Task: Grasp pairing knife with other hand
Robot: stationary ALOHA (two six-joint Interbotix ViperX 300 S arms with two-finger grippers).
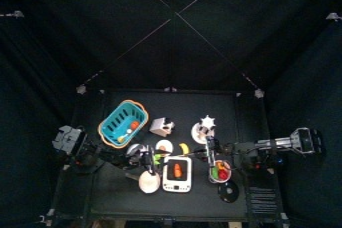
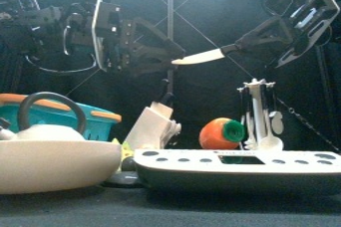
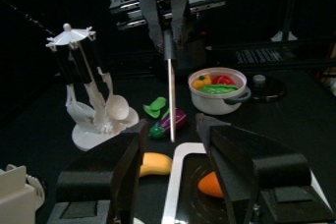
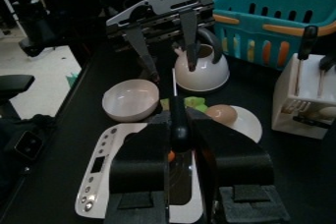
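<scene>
Above the desk (image 1: 187, 107), seen from overhead, my left pincer (image 1: 142, 155) and my right pincer (image 1: 214, 154) face each other over the middle. A teal basket (image 1: 120, 120) sits behind them on the left side.

From the front, the paring knife (image 2: 206, 57) hangs in the air well clear of everything below. Its dark handle points up to the right, into my right pincer, and its pale blade slants down toward the left one. The blade tip is just beside my left pincer's fingers (image 2: 102, 30); I cannot tell from here whether they touch it. Below stand a white bowl (image 2: 54, 161), a white induction cooktop (image 2: 240, 161), a knife block (image 2: 150, 126) and a white stand (image 2: 260, 116).

Through my left wrist camera, my own jaws are spread wide with only the knife's tip between them. The knife points straight at me from the right pincer beyond. A small bowl of vegetables (image 3: 217, 85) sits on the desk behind it.

Through my right wrist camera, my jaws are clamped on the knife's handle. The blade reaches toward the left pincer, whose jaws stand apart on either side of the tip, above a white kettle (image 4: 203, 68).
</scene>
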